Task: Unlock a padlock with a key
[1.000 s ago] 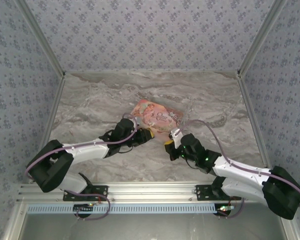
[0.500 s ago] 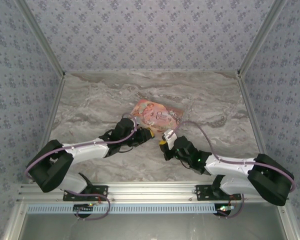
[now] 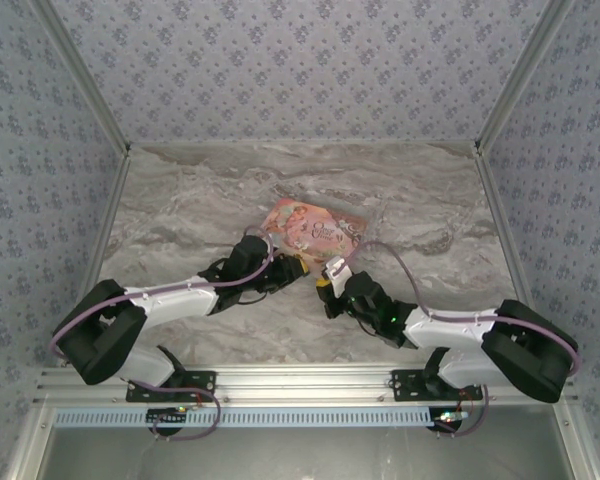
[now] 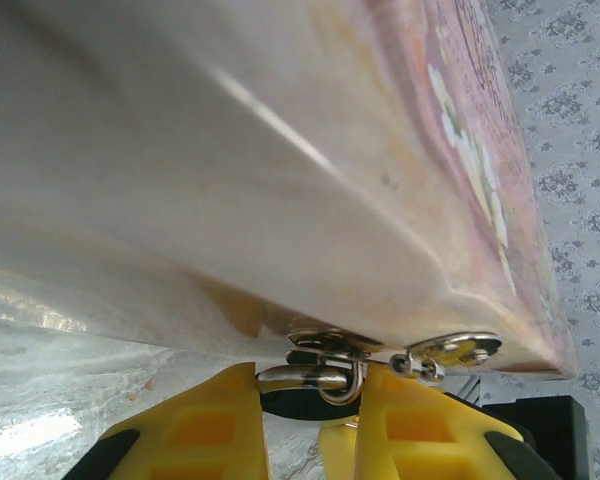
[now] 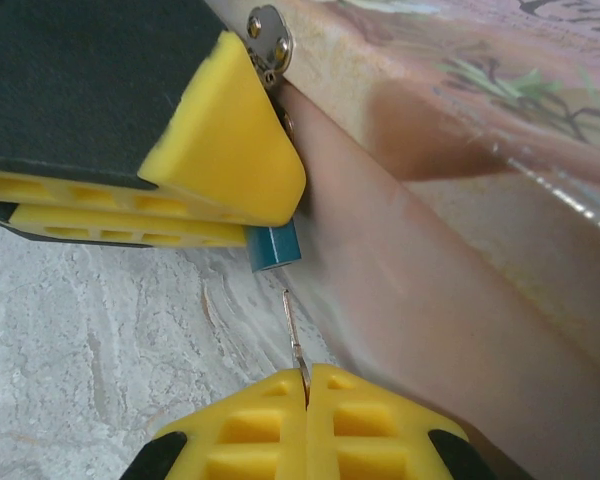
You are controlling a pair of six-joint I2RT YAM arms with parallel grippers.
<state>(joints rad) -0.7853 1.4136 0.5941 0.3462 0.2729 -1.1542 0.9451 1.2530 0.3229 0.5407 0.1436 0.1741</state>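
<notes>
The padlock's teal body pokes out under a yellow finger of my left gripper, close against the pink box. In the left wrist view its silvery shackle hangs from the box's metal hasp, and my left gripper is shut on the padlock. My right gripper is shut on the key, a thin silvery sliver that points up at the padlock's underside with a small gap between them. In the top view the left gripper and right gripper sit almost tip to tip at the box's near edge.
The pink illustrated box lies mid-table on the marble top. A riveted metal clasp plate sits on the box corner beside the shackle. Patterned walls close in the left, right and back sides.
My right arm has swung left toward the left gripper, bringing the key close under the padlock. The left arm has held still.
</notes>
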